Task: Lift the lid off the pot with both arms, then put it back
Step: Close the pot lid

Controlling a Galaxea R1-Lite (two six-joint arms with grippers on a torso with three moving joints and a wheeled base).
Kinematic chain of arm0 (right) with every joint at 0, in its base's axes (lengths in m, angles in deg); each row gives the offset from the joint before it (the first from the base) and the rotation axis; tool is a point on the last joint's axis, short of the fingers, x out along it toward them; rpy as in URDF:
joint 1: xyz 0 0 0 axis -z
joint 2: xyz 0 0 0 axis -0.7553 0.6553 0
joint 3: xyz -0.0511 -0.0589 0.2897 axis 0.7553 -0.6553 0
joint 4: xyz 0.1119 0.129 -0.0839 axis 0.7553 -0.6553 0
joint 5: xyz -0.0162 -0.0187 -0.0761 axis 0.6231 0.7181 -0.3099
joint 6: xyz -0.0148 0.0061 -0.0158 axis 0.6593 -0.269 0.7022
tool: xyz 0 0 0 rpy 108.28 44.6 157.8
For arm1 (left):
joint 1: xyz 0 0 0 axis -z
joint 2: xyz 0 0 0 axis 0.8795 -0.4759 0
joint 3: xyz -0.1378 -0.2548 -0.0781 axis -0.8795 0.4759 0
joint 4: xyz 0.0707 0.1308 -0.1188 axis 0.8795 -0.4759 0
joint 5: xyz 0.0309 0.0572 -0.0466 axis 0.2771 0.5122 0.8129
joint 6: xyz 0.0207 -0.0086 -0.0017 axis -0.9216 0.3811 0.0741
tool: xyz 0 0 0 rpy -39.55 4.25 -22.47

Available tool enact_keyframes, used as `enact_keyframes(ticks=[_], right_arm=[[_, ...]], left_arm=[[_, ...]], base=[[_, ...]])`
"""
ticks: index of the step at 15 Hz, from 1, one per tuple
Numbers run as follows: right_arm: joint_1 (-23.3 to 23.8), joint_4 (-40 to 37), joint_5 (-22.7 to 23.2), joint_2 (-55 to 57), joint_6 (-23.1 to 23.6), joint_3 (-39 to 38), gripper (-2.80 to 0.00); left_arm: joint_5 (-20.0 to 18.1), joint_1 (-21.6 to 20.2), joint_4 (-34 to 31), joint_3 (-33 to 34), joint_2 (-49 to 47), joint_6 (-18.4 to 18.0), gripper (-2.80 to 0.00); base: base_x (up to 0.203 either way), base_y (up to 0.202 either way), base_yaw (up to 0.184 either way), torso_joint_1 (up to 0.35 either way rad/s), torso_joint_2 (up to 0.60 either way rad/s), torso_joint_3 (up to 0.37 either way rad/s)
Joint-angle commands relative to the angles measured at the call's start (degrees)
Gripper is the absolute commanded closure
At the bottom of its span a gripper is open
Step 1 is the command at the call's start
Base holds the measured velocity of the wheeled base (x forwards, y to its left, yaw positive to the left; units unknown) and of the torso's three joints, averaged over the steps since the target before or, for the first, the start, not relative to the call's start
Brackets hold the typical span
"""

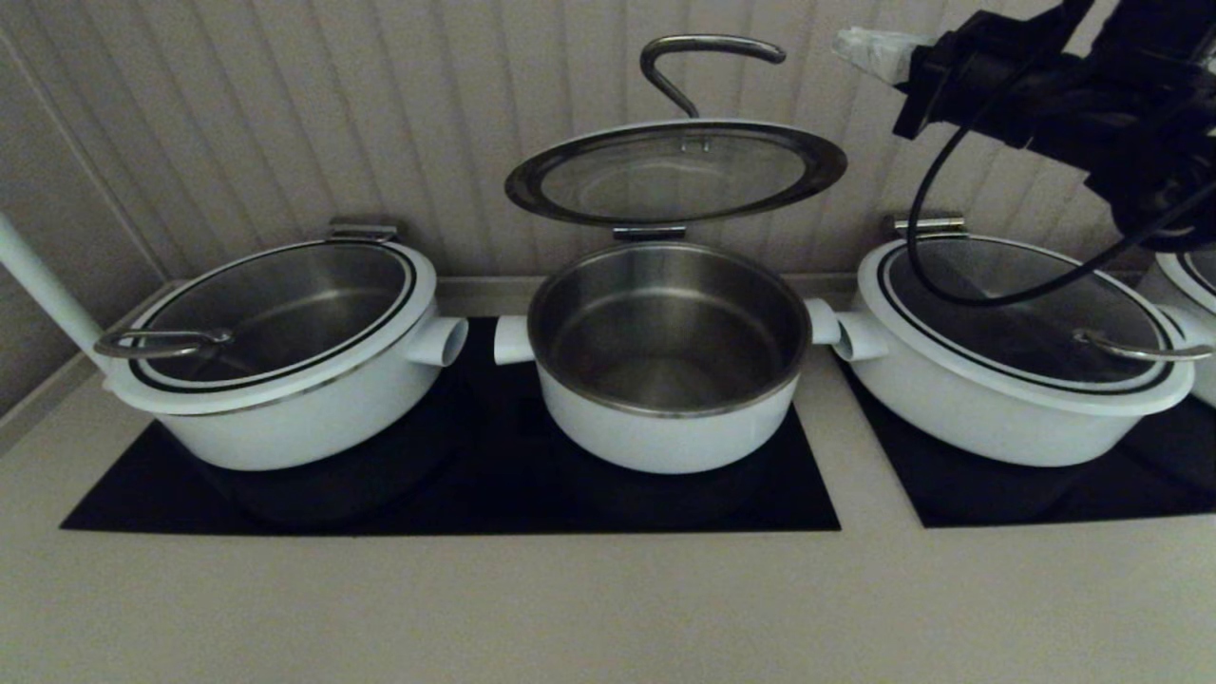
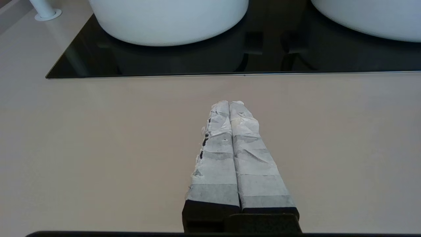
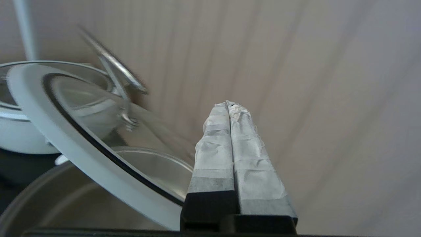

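The pot (image 1: 665, 380) sits at the centre of the head view on a black hob (image 1: 456, 494), its steel bowl open. Its lid (image 1: 676, 171) stands raised on the rear hinge just above it, in the upper middle of the frame, handle (image 1: 708, 62) uppermost. The right pincer (image 1: 879, 52) is at the upper right, level with the lid's handle and just right of it, touching nothing; its taped fingers (image 3: 213, 148) are pressed together. The left pincer (image 2: 230, 103) hangs over the bare beige surface (image 2: 98, 148) before the hob, well apart from the pot, fingers likewise pressed together. Lidded pots flank it at left (image 1: 285, 380) and right (image 1: 1007, 370).
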Motion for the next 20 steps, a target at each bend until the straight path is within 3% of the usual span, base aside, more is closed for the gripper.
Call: enact_keyframes(ticks=[1,7,20], right_arm=[[-1.32,0.31,1.58,2.50,0.07,1.83,0.00],[-2.49,-0.09,5.10,3.15,0.00,2.07,0.00],[-4.97,-0.28,6.49,-0.80,-0.10,-7.62,0.00]], left_arm=[[0.02,-0.02,0.00,0.01,0.11,0.01,0.00],[0.02,-0.02,0.00,0.01,0.11,0.01,0.00],[0.02,-0.02,0.00,0.01,0.11,0.01,0.00]], base=[[0.000,0.000,0.000,0.000,0.00,0.000],[0.000,0.000,0.000,0.000,0.00,0.000],[0.000,0.000,0.000,0.000,0.00,0.000]])
